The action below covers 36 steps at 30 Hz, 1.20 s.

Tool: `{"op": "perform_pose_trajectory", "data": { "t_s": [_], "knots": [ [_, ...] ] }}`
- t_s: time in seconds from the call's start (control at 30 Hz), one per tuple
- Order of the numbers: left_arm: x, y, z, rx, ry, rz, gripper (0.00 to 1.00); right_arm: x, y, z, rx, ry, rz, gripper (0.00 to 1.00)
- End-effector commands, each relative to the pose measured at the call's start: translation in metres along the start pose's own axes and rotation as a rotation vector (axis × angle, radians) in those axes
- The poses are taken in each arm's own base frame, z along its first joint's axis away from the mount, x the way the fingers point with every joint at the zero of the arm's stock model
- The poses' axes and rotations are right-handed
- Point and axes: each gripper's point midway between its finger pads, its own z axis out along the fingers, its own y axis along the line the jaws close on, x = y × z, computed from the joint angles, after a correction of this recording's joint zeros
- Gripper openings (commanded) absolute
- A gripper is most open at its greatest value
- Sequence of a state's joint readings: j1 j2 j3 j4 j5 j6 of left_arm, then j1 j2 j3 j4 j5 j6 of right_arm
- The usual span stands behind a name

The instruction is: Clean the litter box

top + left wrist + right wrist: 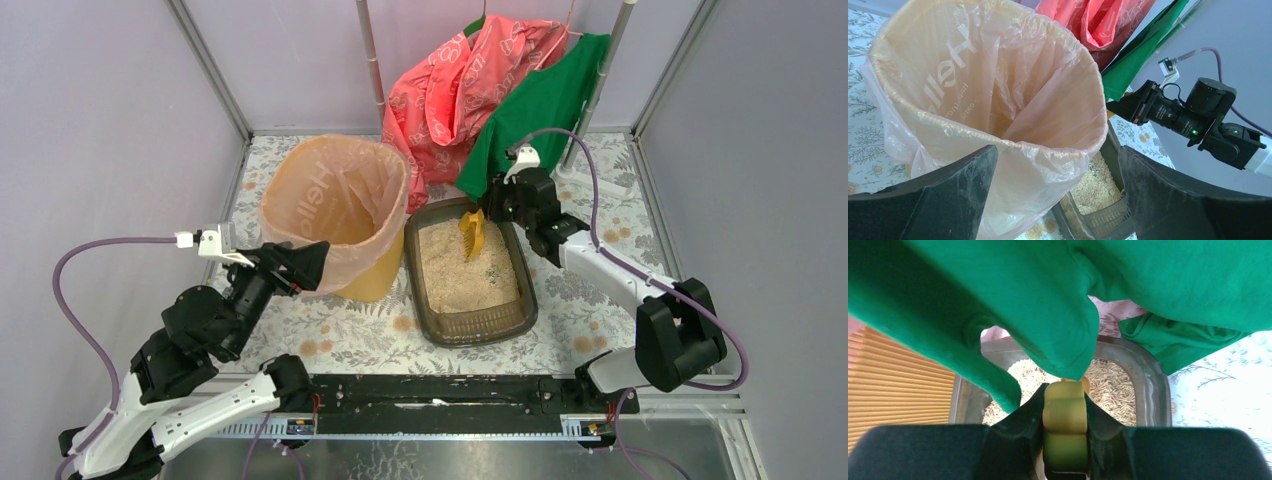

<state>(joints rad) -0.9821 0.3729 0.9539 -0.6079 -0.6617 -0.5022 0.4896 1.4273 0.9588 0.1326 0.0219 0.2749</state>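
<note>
The litter box (437,316) is a dark shallow tray of beige granules right of the yellow bin; it also shows in the left wrist view (1108,220) and the right wrist view (1148,375). My right gripper (489,212) is shut on the handle (1064,427) of a yellow scoop (471,235), whose blade rests in the litter at the box's far end. My left gripper (312,262) is open and empty, its fingers (948,200) close to the near side of the bin.
The tall yellow bin (372,278) with a peach liner (998,90) stands left of the box. A green cloth (535,110) and a red bag (450,90) hang at the back; the green cloth hangs in front of the right wrist camera (1048,305).
</note>
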Motion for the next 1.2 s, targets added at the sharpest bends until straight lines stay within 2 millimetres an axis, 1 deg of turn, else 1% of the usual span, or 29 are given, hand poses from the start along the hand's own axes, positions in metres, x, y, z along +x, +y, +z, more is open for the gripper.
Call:
{"op": "perform_pose_trajectory", "data": {
  "t_s": [0.0,0.2,0.53,0.73,0.8,0.87,1.03,1.17],
  "knots": [
    [-0.009,0.002,-0.005,0.0,-0.026,-0.005,0.99,0.028,0.024,0.0,-0.165,0.075,0.177,0.0],
    [-0.006,0.001,-0.005,0.008,-0.02,-0.017,0.99,0.047,0.024,0.004,-0.216,0.109,0.27,0.0],
    [-0.007,-0.001,-0.004,0.012,-0.016,-0.014,0.99,0.077,0.027,0.01,-0.369,0.143,0.53,0.0],
    [-0.006,-0.003,-0.002,0.015,-0.01,-0.016,0.99,0.086,0.023,0.008,-0.409,0.139,0.61,0.0],
    [-0.006,-0.004,-0.002,0.014,-0.01,-0.015,0.99,0.085,0.016,0.005,-0.402,0.131,0.619,0.0],
    [-0.006,-0.004,-0.002,0.017,-0.011,-0.019,0.99,0.08,0.003,0.001,-0.375,0.112,0.621,0.0],
    [-0.006,-0.004,-0.002,0.02,-0.013,-0.02,0.99,0.063,-0.022,-0.014,-0.331,0.072,0.608,0.0],
    [-0.002,-0.006,0.001,0.023,-0.008,-0.015,0.99,0.053,-0.034,-0.024,-0.312,0.053,0.593,0.0]
  ]
}}
